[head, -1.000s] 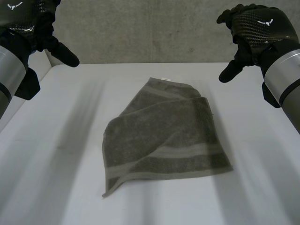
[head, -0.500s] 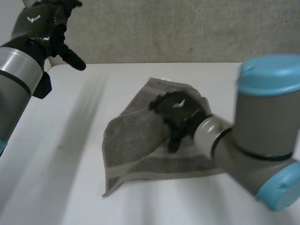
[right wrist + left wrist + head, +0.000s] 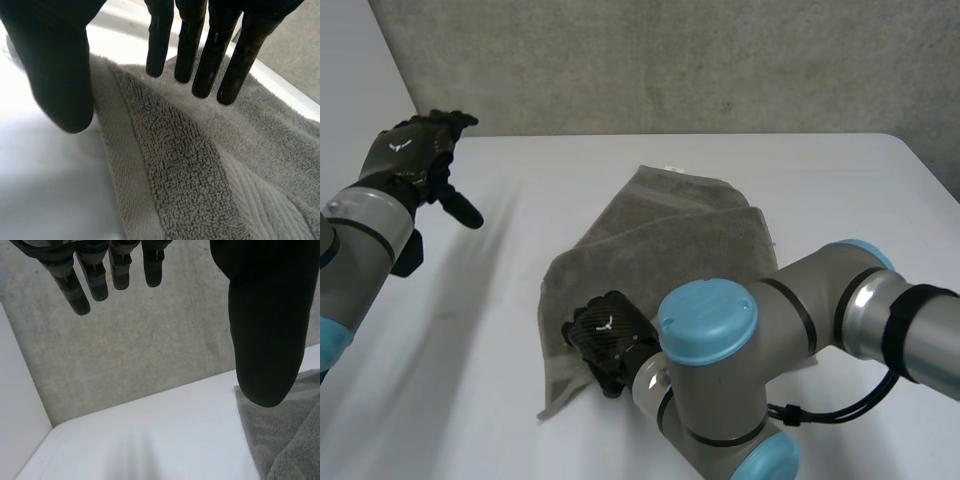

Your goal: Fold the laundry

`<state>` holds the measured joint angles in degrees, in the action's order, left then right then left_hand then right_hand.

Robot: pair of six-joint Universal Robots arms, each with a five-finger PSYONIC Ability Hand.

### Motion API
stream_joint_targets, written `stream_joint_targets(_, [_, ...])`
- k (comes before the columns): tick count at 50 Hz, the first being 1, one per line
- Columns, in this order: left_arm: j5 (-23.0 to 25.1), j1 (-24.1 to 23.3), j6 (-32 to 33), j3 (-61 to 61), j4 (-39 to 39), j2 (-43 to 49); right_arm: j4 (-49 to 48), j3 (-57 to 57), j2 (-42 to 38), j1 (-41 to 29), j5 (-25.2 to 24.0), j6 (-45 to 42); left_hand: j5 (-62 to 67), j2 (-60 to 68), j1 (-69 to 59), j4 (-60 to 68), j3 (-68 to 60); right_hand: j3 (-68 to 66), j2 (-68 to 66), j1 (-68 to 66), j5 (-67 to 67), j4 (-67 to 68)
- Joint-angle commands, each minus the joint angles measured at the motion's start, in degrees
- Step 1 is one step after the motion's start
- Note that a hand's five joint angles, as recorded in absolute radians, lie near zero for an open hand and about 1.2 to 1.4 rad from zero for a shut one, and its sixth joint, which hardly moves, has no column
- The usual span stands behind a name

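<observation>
Towel point(image 3: 670, 250) shows 1 rough, skewed fold; squaring remains. Right hand point(image 3: 605, 340) open over its near corner, left hand point(image 3: 412, 160) open, well apart

The left robot hand point(image 3: 415, 160) hangs raised with fingers straight and apart, the right robot hand point(image 3: 605, 340) low, fingers straight too.

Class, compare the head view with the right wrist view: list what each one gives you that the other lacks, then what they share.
Head view: the left hand raised clear of the crumpled grey terry towel, and the right arm. Right wrist view: the right hand with straight fingers over the towel's woven border, its thumb beside the edge. Shared: the towel, the white table, the grey concrete wall, the right hand.
</observation>
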<state>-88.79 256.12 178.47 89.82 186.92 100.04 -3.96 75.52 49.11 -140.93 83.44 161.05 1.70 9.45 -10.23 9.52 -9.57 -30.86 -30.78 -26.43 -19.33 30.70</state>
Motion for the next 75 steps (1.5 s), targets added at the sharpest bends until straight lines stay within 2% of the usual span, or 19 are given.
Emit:
stream_joint_targets(1, [0.0, 0.7, 0.0, 2.1, 1.6, -0.2, 0.3, -2.2, -2.7, -0.2, 2.2, -1.7, -1.7, 0.6, 0.2, 0.5, -0.5, -30.9, -30.9, -35.3, -32.4, 31.0])
stream_joint_targets(2, [0.0, 0.7, 0.0, 2.1, 1.6, -0.2, 0.4, -2.3, -2.8, -0.1, 2.3, -2.2, -1.7, 0.6, 0.2, 0.5, -0.5, -46.8, -46.9, -51.3, -48.4, 47.0])
stream_joint_targets(3, [0.0, 0.7, 0.0, 2.1, 1.6, -0.2, 0.4, -2.5, -2.5, -0.1, 2.3, -2.6, -1.7, 0.6, 0.2, 0.5, -0.5, -49.1, -49.2, -53.5, -50.6, 49.3])
stream_joint_targets(9, [0.5, 0.7, 0.0, 2.1, 2.5, 0.7, 0.4, -3.1, 3.2, 0.6, 2.5, -2.1, -1.7, 0.6, 0.2, 0.5, -0.5, -49.1, -49.2, -53.6, -50.7, 49.3])
stream_joint_targets(13, [2.7, 0.7, 0.0, 2.4, 5.3, 2.2, 0.5, -3.6, 14.7, 0.8, 2.5, -1.8, -1.5, 0.8, 0.0, 0.7, -0.6, -49.1, -49.2, -53.6, -50.7, 49.3])
stream_joint_targets(22, [13.5, 0.8, -0.1, 0.8, 10.4, 11.0, 5.0, -6.5, 30.9, 6.4, 2.3, -2.1, -1.7, 0.5, 0.2, 0.5, -0.4, -49.1, -49.2, -53.6, -50.7, 49.3])
stream_joint_targets(29, [23.6, -0.4, -1.6, -1.0, 13.1, 17.0, 6.2, -6.7, 35.2, 7.1, 2.5, -2.1, -1.7, 0.5, 0.2, 0.5, -0.4, -49.1, -49.2, -53.6, -50.7, 49.3])
stream_joint_targets(33, [25.0, -2.6, -3.7, -1.7, 13.2, 18.4, 6.2, -5.9, 38.2, 7.1, 2.8, -2.3, -1.7, 0.5, 0.2, 0.5, -0.4, -49.1, -49.2, -53.6, -50.7, 49.3])
stream_joint_targets(42, [24.0, -8.8, -11.6, -6.0, 16.1, 23.2, 8.0, -5.0, 39.6, 6.7, 2.9, -2.2, -1.2, 1.1, -0.3, 1.0, -1.0, -49.1, -49.2, -53.6, -50.7, 49.3])
stream_joint_targets(50, [16.7, -13.3, -14.3, -12.8, 16.8, 29.1, 9.1, -4.7, 42.2, 6.5, 2.9, -2.0, 2.4, 4.6, -3.9, 4.6, -4.5, -49.1, -49.2, -53.6, -50.7, 49.3])
stream_joint_targets(52, [12.7, -13.7, -14.2, -15.5, 17.0, 31.5, 9.9, -4.6, 44.0, 7.1, 3.0, -2.0, 20.3, 22.5, -21.7, 22.4, -22.4, -49.1, -49.2, -53.6, -50.7, 49.3])
stream_joint_targets(53, [12.7, -13.7, -14.2, -15.5, 17.0, 31.5, 9.9, -4.6, 44.0, 7.1, 3.0, -2.0, 20.4, 22.6, -21.8, 22.6, -22.5, -49.1, -49.2, -53.6, -50.7, 49.3])
stream_joint_targets(54, [10.7, -13.8, -14.0, -16.9, 17.2, 32.9, 10.2, -4.7, 44.8, 7.1, 3.0, -2.0, 40.7, 42.9, -42.2, 42.9, -42.8, -49.1, -49.2, -53.6, -50.7, 49.3])
stream_joint_targets(55, [10.7, -13.8, -14.0, -16.9, 17.3, 32.9, 10.2, -4.7, 44.8, 7.1, 3.0, -2.0, 40.9, 43.1, -42.4, 43.1, -43.0, -49.1, -49.2, -53.6, -50.7, 49.3])
stream_joint_targets(56, [8.4, -13.8, -13.6, -18.2, 17.8, 34.1, 10.5, -4.8, 45.4, 7.3, 3.2, -2.0, 67.0, 69.3, -68.5, 69.2, -69.2, -49.1, -49.2, -53.6, -50.7, 49.3])
stream_joint_targets(61, [0.5, -12.7, -8.9, -20.6, 17.9, 34.3, 10.6, -4.5, 46.0, 11.4, 6.0, -2.1, 68.3, 70.5, -69.8, 70.5, -70.4, -49.1, -49.2, -53.6, -50.7, 49.3])
stream_joint_targets(66, [-2.5, -8.7, -2.8, -16.4, 17.5, 25.1, 10.6, -2.9, 45.8, 17.7, 6.4, -2.0, 68.3, 70.5, -69.8, 70.5, -70.4, -49.1, -49.2, -53.6, -50.7, 49.3])
stream_joint_targets(68, [-1.1, -7.5, 0.6, -10.0, 18.3, 15.4, 10.4, -1.7, 44.1, 20.9, 5.9, -1.8, 68.3, 70.5, -69.8, 70.5, -70.4, -49.1, -49.2, -53.6, -50.7, 49.3])
stream_joint_targets(75, [2.7, -8.1, 7.1, -2.6, 18.0, -2.5, 9.6, -2.7, 33.4, 25.1, 5.2, 1.8, 68.3, 70.5, -69.8, 70.5, -70.4, -49.1, -49.2, -53.6, -50.7, 49.3])
